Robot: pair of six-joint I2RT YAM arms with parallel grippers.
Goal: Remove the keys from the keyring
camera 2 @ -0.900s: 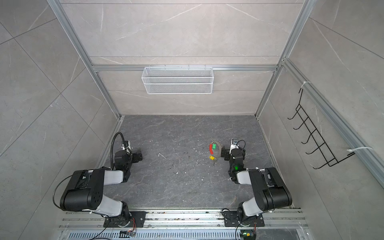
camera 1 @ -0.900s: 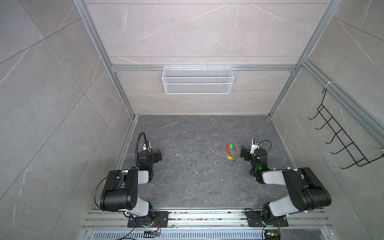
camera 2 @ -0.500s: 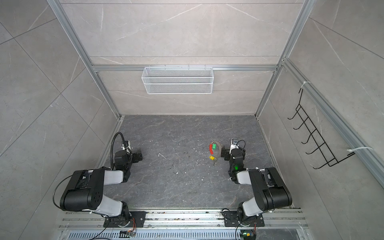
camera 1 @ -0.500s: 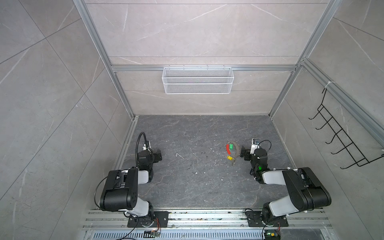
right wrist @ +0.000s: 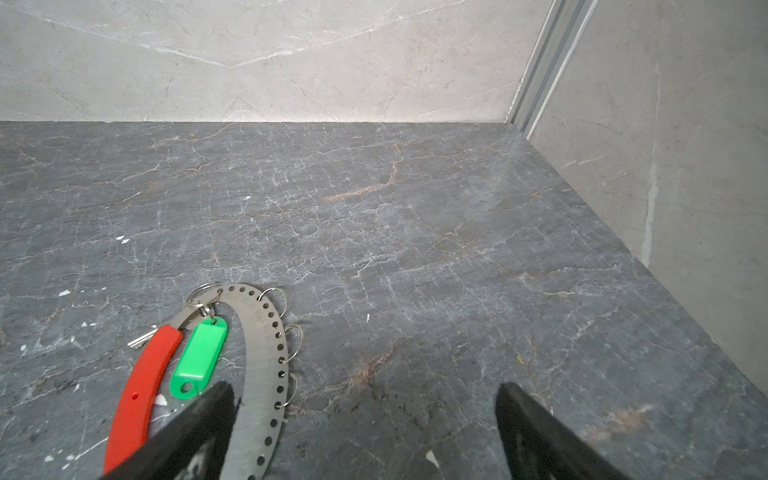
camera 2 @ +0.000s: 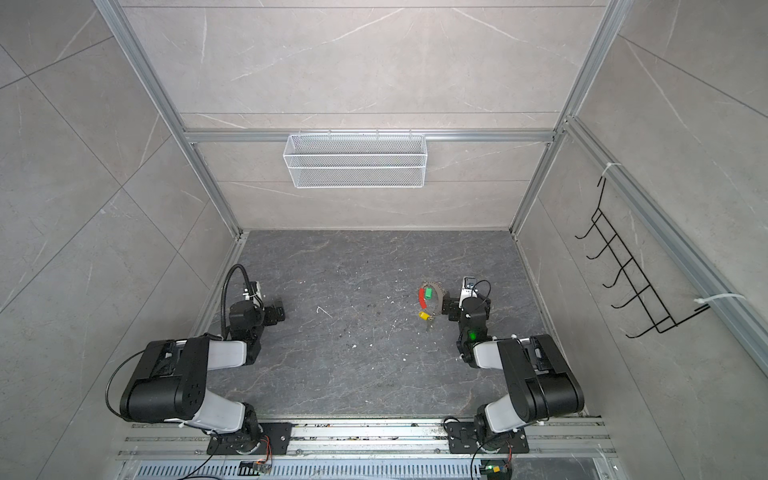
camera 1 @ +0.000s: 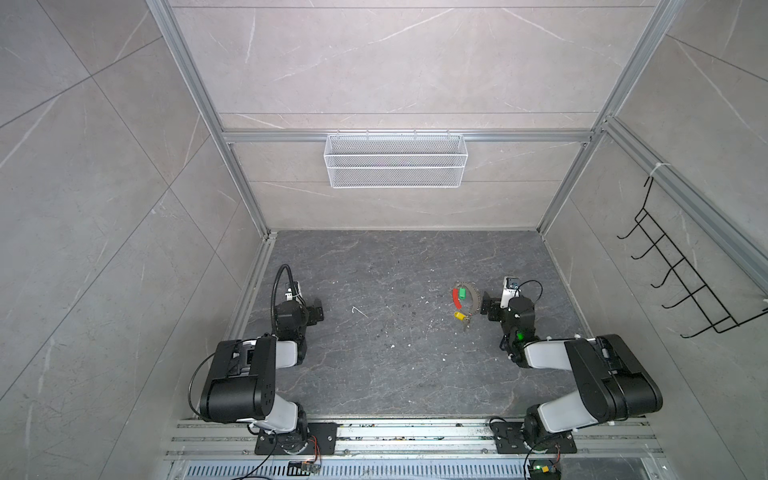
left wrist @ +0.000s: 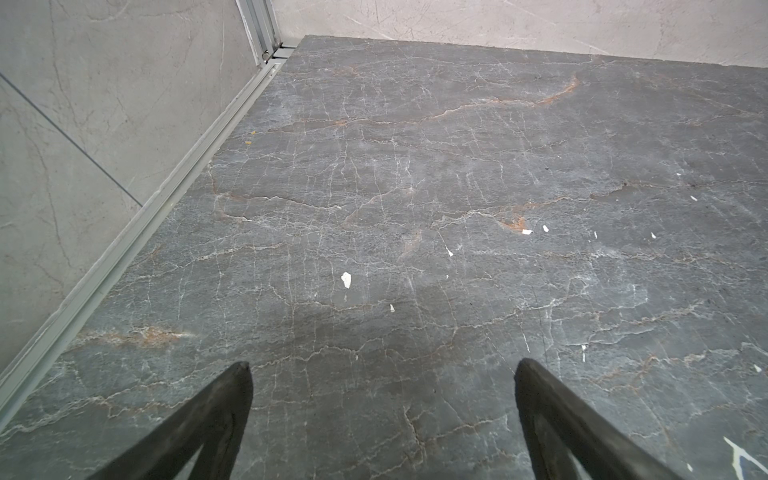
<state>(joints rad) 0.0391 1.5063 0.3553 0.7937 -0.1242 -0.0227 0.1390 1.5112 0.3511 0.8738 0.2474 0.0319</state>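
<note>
- The left gripper (left wrist: 382, 365) hangs over bare floor (left wrist: 415, 187), jaws spread wide with nothing between them. In both top views it sits at 9 o'clock from the floor's middle, well apart from the work.
- The right gripper (right wrist: 365, 390) is likewise spread and empty, just beside the keyring (right wrist: 266, 345) at the ring's 3 o'clock in both top views (one jaw overlaps the band in the wrist view; whether it touches I cannot tell).
- The yellow key (camera 1: 459, 316) lies at the ring's 6 o'clock, nearest the arm bases.
- The keyring lies flat at about 2 o'clock from the floor's middle. Its thin perforated grey band looks stiff and light, and likely to skate on the stone. The red segment (right wrist: 141, 390), at the ring's 9 o'clock, looks thicker and easier to pin.
- The green key (right wrist: 199, 357) rests inside the arc, hung from a small split ring (right wrist: 203, 291). Its plastic head seems the best hold, and the springy ring will probably resist.
- Faint engraved characters run along the band, too small to read. No brand shows.
- A wire basket (camera 1: 395, 160) hangs at 12 o'clock on the back wall.
</note>
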